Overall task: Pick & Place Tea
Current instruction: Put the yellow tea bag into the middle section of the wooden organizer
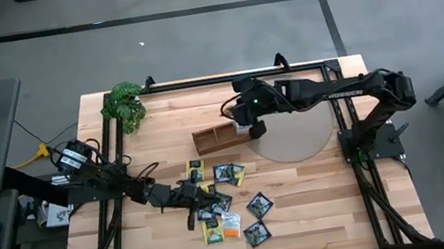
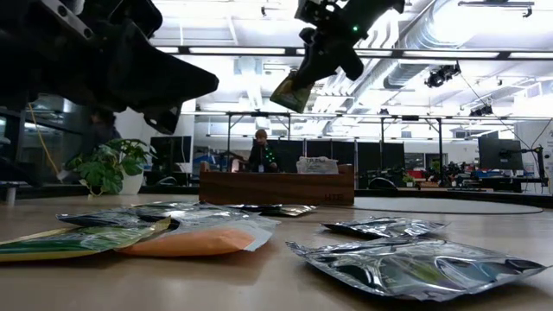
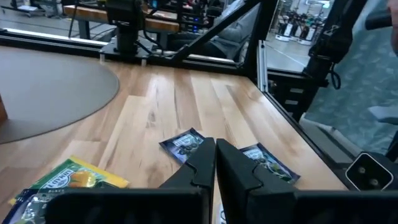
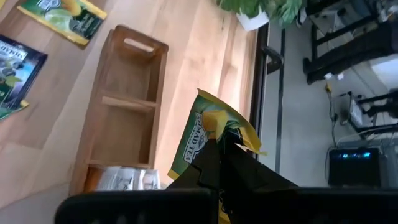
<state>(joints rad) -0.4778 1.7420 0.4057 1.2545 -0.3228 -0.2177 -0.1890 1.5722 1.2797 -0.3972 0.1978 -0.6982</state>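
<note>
Butcher-block table (image 1: 306, 201) carries a brown wooden three-compartment tray (image 1: 222, 135) near its middle, a potted plant (image 1: 125, 104) at one far corner, and a grey round mat (image 1: 300, 134) beside the tray. Right gripper (image 4: 219, 144) is held above the tray, its fingers closed on a yellow-green tea sachet (image 4: 208, 134), which hangs clear of the wood; the low view shows the same sachet (image 2: 292, 91) pinched and raised well above the tray. One end compartment already holds a silver-grey sachet (image 4: 124, 179); the other two compartments appear bare. Left gripper (image 3: 216, 152) sits low over the scatter of loose sachets (image 1: 226, 209) on the near half of the table, jaws pressed together with nothing visibly between them. A dark green sachet (image 3: 185, 143) lies just beyond its fingertips, another (image 3: 268, 163) beside it, and a yellow-green one (image 3: 74, 177) off to the side.
</note>
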